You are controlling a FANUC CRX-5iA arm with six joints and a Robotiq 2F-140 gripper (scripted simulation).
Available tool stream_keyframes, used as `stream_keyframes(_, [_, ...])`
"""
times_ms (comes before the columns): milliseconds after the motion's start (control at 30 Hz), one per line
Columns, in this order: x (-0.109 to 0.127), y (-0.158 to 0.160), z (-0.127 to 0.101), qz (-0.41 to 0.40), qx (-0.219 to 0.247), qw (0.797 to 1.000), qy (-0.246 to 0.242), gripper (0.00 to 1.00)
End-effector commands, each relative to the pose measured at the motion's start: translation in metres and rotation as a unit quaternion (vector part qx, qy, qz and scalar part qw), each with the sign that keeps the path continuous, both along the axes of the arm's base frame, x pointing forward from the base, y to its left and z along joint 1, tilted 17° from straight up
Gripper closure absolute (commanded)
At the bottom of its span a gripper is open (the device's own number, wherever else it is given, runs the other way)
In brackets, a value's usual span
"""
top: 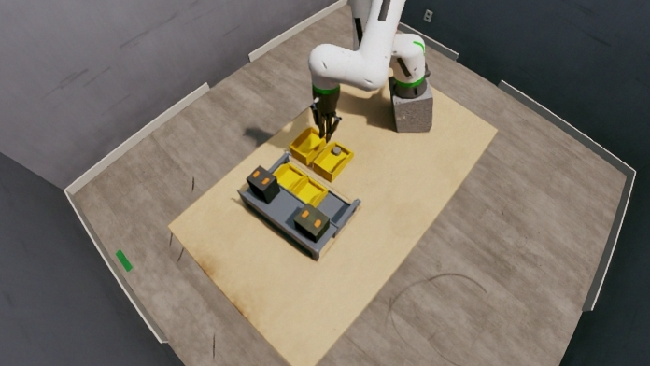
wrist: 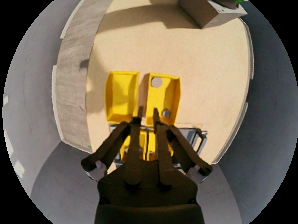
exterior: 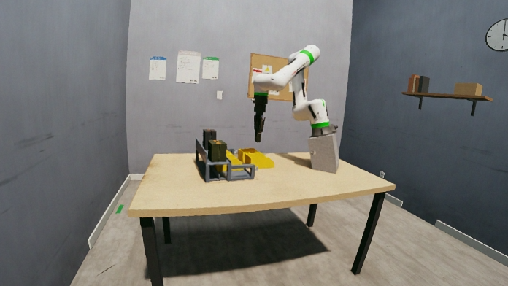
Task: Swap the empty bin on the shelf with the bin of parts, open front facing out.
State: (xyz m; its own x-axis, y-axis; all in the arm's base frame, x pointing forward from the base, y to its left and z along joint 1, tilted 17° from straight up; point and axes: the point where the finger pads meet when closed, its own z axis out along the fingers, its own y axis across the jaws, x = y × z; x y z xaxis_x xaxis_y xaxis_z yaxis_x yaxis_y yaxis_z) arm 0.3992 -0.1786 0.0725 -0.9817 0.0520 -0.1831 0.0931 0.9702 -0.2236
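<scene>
My gripper [top: 325, 137] [exterior: 258, 140] [wrist: 147, 112] points down above the two table bins, its fingers a narrow gap apart with nothing between them. The empty yellow bin [top: 305, 146] [wrist: 122, 97] stands upright on the table, on the left in the wrist view. The yellow bin with parts [top: 329, 163] [exterior: 260, 160] [wrist: 170, 96] stands upright beside it. One grey part [top: 336, 150] [wrist: 156, 82] and another grey part [wrist: 166, 113] lie in it. The grey shelf [top: 280, 210] [exterior: 241, 178] has an open spot at its right end in the top view.
Two yellow bins [top: 289, 175] [top: 310, 190] sit side by side in the shelf. Two dark boxes with orange marks [top: 263, 183] [top: 312, 222] stand on the shelf's top board. The robot's grey pedestal [top: 413, 112] [exterior: 324, 153] stands at the table's other end.
</scene>
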Motion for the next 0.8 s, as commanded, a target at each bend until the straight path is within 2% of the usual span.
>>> stream_keyframes(0, [0.0005, 0.0, 0.0006, 0.0, 0.0, 1.0, -0.001, 0.76])
stream_keyframes(767, [0.001, -0.0006, -0.0018, 0.0, 0.0, 1.0, -0.001, 0.76])
